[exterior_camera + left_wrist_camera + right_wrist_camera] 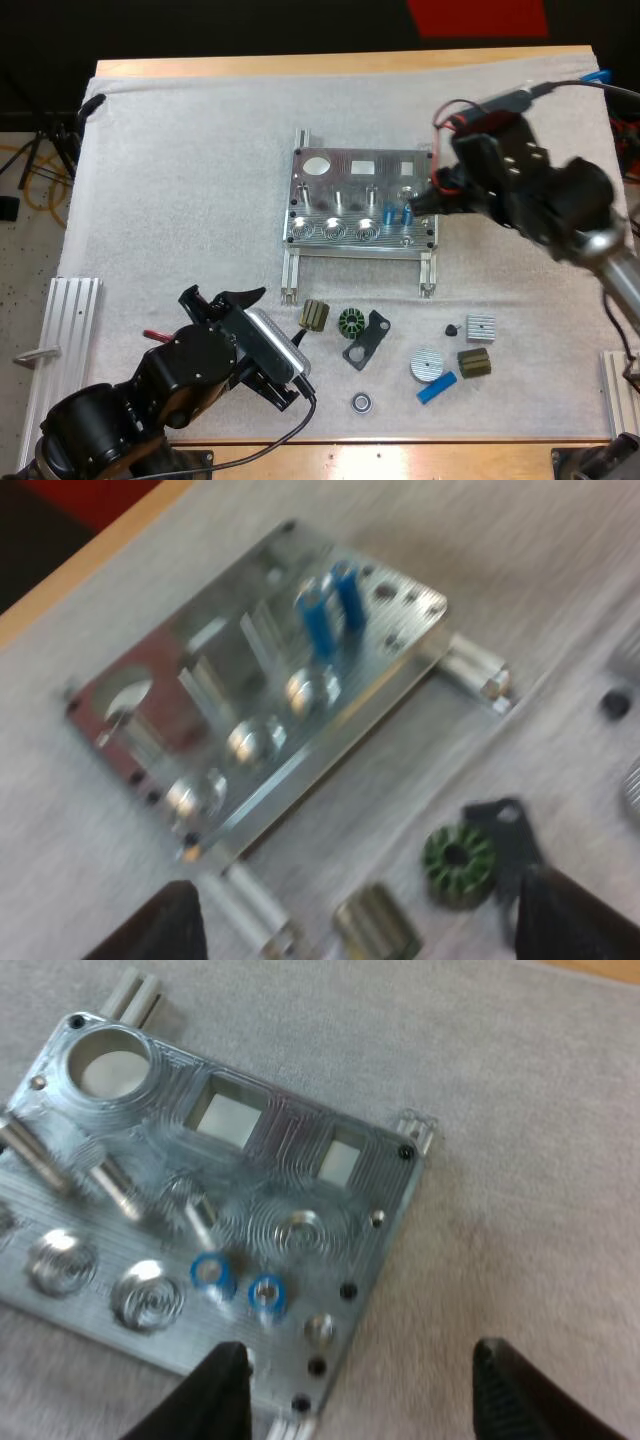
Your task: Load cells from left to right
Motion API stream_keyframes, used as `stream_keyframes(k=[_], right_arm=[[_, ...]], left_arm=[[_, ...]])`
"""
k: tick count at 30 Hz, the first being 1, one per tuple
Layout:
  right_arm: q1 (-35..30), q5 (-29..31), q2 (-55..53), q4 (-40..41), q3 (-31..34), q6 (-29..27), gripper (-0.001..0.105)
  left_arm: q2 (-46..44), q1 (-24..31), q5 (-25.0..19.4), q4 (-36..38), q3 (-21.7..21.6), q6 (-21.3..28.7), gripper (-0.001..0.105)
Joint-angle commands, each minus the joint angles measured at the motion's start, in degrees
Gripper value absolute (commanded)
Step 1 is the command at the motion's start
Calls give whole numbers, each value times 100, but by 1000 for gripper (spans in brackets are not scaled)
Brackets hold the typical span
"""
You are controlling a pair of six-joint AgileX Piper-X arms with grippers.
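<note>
The place looks like a robotics lab or workshop: a left robot arm point(170, 385) and a right robot arm point(540, 190) stand at a wooden surface point(330, 62) under a white mat point(180, 180). On it are a machined metal fixture point(360, 195), loose small parts point(351, 323) and an aluminium rail point(70, 330), and cables point(25, 160) lie on the floor beside it.

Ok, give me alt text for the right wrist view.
A metal fixture on a white mat holds two blue cylinders, upright and side by side. The right claw is open at the fixture's edge near them.
</note>
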Motion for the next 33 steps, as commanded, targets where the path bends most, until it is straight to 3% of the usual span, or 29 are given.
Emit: stream_keyframes(k=[1, 5, 8, 12, 17, 25, 33], right_arm=[[1, -122, -241, 289, -45, 29, 49], [13, -150, -935, 585, 89, 29, 49], [13, -150, -1593, 673, 438, 60, 49], [13, -361, -2488, 893, 948, 210, 49], [13, -1509, -3671, 1312, 1588, 210, 49], [13, -2637, -4834, 2551, 1742, 210, 48], [13, -2936, -5204, 2756, 1838, 64, 29]], left_arm=[[-2, -29, 260, -176, -2, -7, 64], [185, -29, 1615, -374, -2, -35, 64], [436, -29, 1970, -357, -2, -33, 64], [683, -161, 1995, -368, -2, -33, 64], [989, -889, 1765, -476, -2, -162, 64], [1638, -1759, 1725, -873, -2, -816, 64], [2734, -1980, 1748, -1196, -2, -1070, 64]])
